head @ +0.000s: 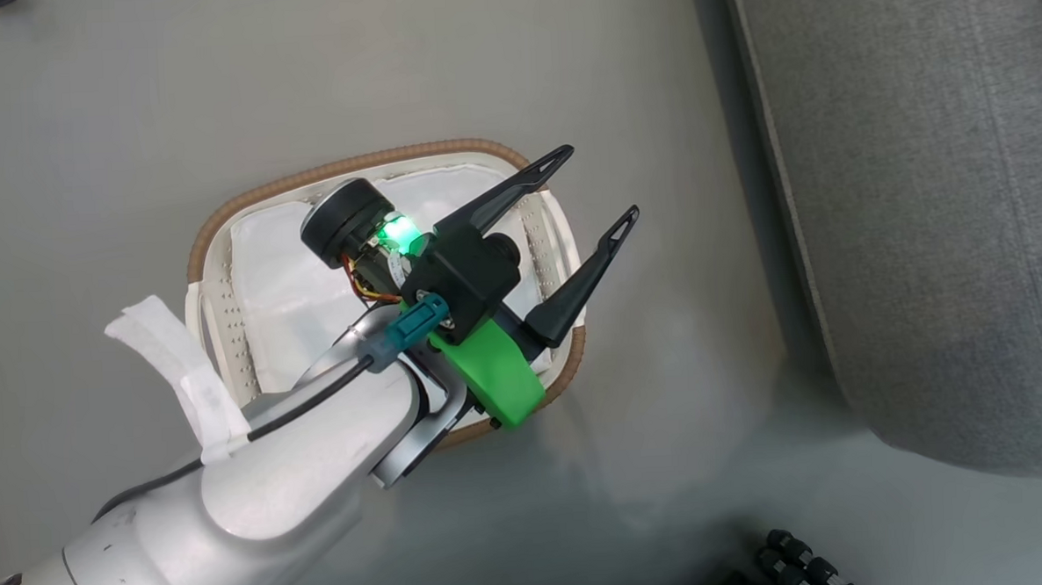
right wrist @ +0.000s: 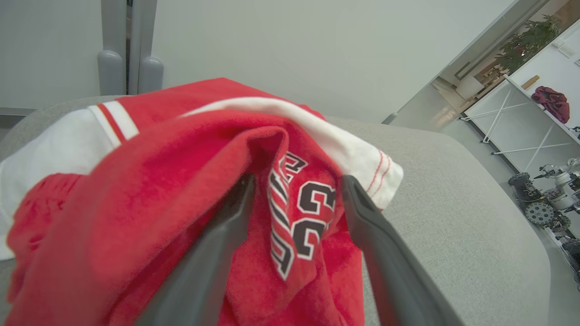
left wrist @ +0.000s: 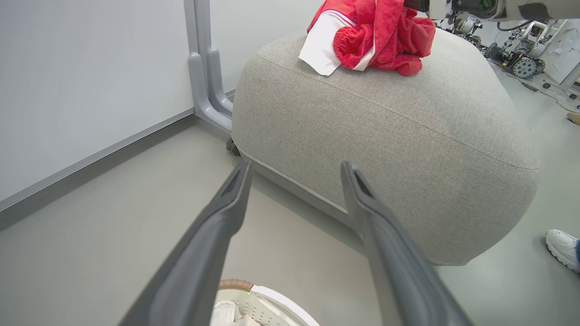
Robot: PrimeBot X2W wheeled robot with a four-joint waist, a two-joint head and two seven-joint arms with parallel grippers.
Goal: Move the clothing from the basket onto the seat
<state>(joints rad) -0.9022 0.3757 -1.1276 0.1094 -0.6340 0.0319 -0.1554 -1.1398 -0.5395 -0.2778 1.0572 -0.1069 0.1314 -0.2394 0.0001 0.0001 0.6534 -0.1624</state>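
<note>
The basket stands on the floor, with its white liner bare and no red cloth in it. My left gripper hovers over its right rim, open, nothing between the fingers. In the left wrist view this gripper points at the grey seat. The red and white clothing lies bunched on top of the seat. In the right wrist view my right gripper is open, its fingers either side of a lettered fold of the clothing, which rests on the seat.
The seat takes up the right side of the head view. Grey post feet stand by the white wall behind it. A person's white shoe is on the floor at the right. Robot parts lie beyond the seat.
</note>
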